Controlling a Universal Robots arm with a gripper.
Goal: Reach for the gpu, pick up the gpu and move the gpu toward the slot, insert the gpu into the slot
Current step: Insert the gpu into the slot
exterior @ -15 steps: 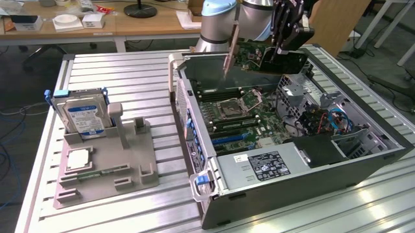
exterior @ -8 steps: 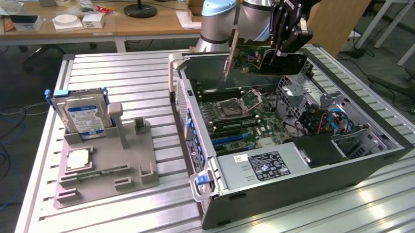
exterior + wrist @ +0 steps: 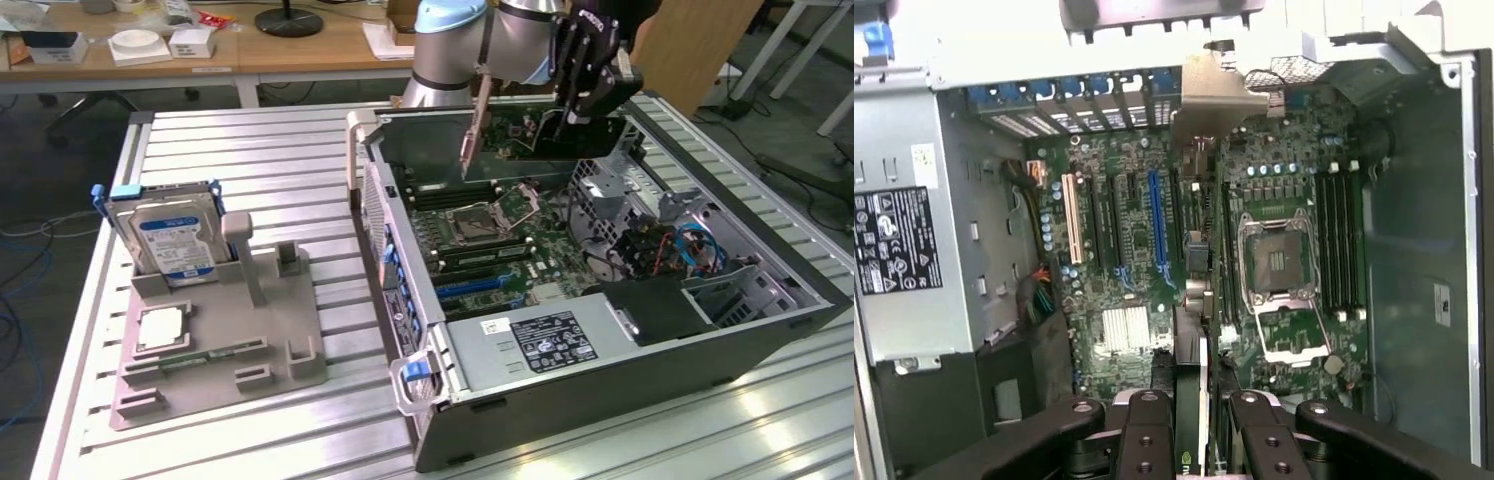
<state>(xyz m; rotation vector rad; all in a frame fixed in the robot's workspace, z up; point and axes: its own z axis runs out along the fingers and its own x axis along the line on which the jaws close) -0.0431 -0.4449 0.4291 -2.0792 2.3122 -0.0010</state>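
The ribbed metal table (image 3: 254, 150) carries an open computer case (image 3: 601, 395) and, beside it, a grey parts holder (image 3: 274, 335).

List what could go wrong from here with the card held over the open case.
1. The gpu, clamped in the gripper, hangs edge-on beside the blue slot, not clearly over it; it may miss.
2. Its silver bracket sits close to the wall of the case and could catch.
3. The open CPU socket lies nearby; a slip could hit it.
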